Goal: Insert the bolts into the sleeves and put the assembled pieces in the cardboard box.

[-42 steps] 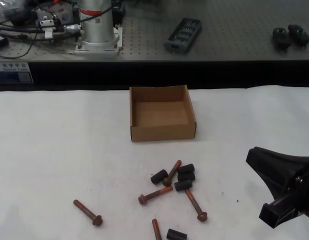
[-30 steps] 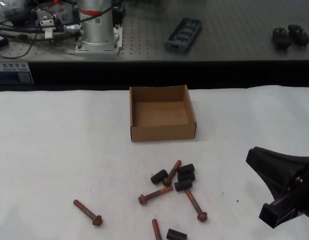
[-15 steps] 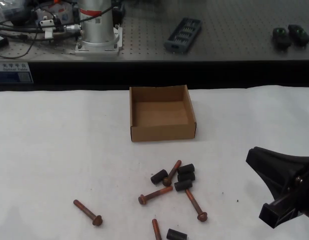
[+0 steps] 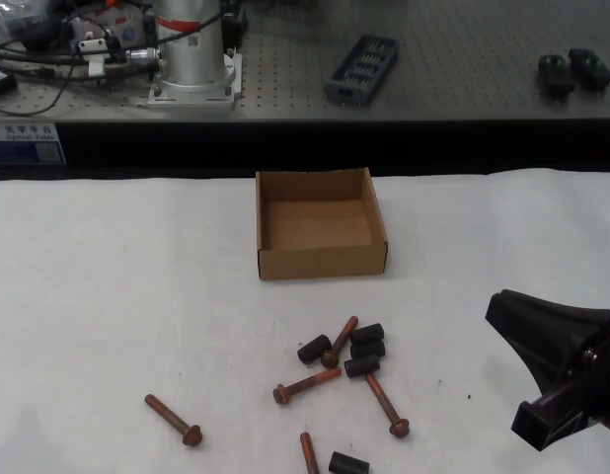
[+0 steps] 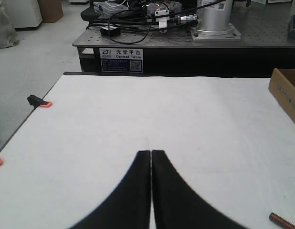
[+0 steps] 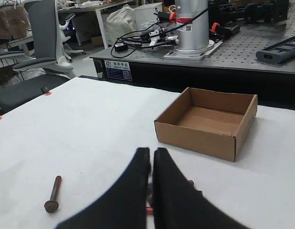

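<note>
**Left hand** (image 5: 151,153): closed, fingers pressed flat together, gripping nothing. Hovers above a bare stretch of the white counter (image 4: 98,296).

**Lone bolt** (image 4: 173,419): lies flat on the counter, well apart to the left of the main cluster, head at its nearer end.

**Second bolt** (image 4: 307,385): lies flat at the cluster's left side, head at its left end.

**Third bolt** (image 4: 308,452): lies at the near edge of the high view, partly cut off.

**Cardboard box** (image 4: 320,259): stands upright with open top, beyond the cluster and apart from it.

**First sleeve** (image 4: 314,349): black, lies on its side, just beside the fourth bolt (image 4: 341,339).

**Near sleeve** (image 4: 348,462): lies just beside the third bolt.

**Row of three sleeves** (image 4: 366,349): lie side by side, close together, right of the fourth bolt.

**Fifth bolt** (image 4: 387,405): runs from the row toward the near edge, head at its nearer end.

**Right hand** (image 6: 150,151): closed, fingers together, gripping nothing. Hovers low over the counter, with the right arm (image 4: 557,380) right of the cluster.
</note>
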